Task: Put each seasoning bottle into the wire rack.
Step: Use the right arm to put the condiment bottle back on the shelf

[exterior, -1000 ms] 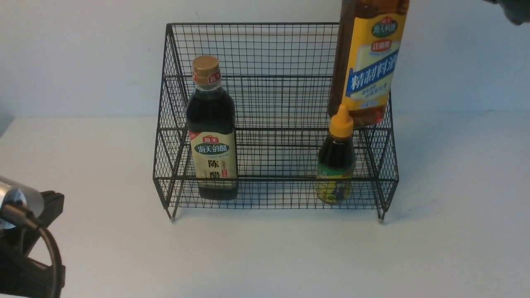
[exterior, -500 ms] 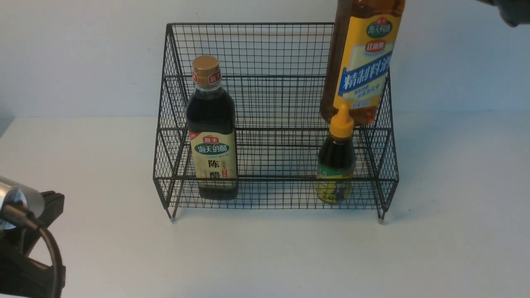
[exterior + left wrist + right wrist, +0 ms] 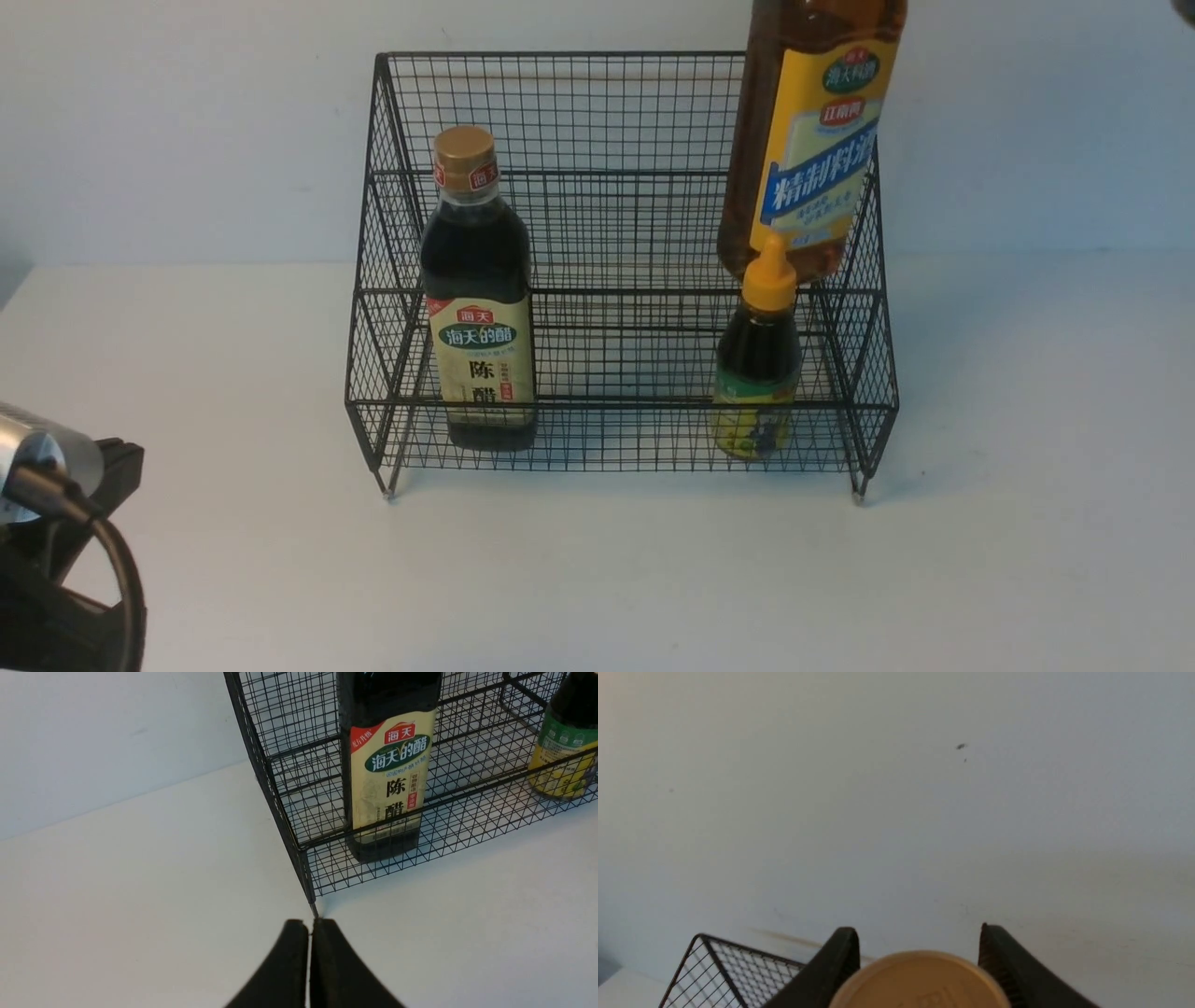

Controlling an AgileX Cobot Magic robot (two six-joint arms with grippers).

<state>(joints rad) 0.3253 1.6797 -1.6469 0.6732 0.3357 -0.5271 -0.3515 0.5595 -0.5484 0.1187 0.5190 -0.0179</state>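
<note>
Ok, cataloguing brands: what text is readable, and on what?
"海天": red tag, cream label of the dark vinegar bottle with tan cap.
"海天的醋": green oval, same label.
"陈醋": below it.
"精制料酒": blue band on the tall amber bottle.
Label of the small dark orange-nozzle squeeze bottle: too blurred.

A plain white table [image 3: 597,579] fills the lower half of the front frame. A pale wall [image 3: 187,121] takes the upper half, and the two meet in a straight seam across the middle. In the right wrist frame the wall carries a small dark speck [image 3: 961,746] upper right of centre (a fainter dot sits just below it) and a faint brownish streak [image 3: 784,937] at lower left.
</note>
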